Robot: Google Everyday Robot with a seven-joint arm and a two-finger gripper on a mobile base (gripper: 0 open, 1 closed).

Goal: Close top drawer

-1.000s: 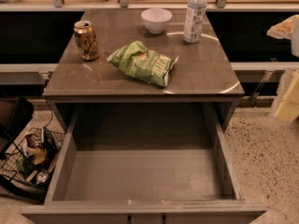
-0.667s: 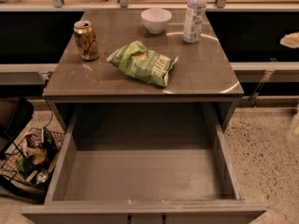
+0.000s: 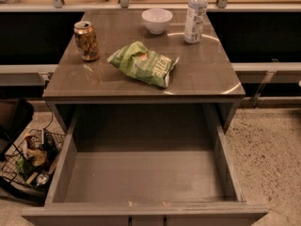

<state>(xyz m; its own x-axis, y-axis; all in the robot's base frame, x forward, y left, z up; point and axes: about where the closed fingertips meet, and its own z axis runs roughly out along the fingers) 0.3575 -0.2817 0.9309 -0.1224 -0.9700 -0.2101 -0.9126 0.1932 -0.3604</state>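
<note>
The top drawer (image 3: 146, 178) is pulled fully out toward the camera from under the grey-brown table top (image 3: 202, 74). Its inside is bare and grey, with a few small specks. The upper edge of its front (image 3: 141, 211) runs along the bottom of the view, and its handle is out of view. My gripper is not in view.
On the table top stand a gold can (image 3: 86, 40), a green chip bag (image 3: 143, 64), a white bowl (image 3: 156, 20) and a clear bottle (image 3: 195, 14). A black wire basket with clutter (image 3: 30, 161) sits on the floor at the left. Speckled floor (image 3: 268, 149) lies to the right.
A pale shape at the right edge of the view moved out of the picture. The drawer and the table items have not moved.
</note>
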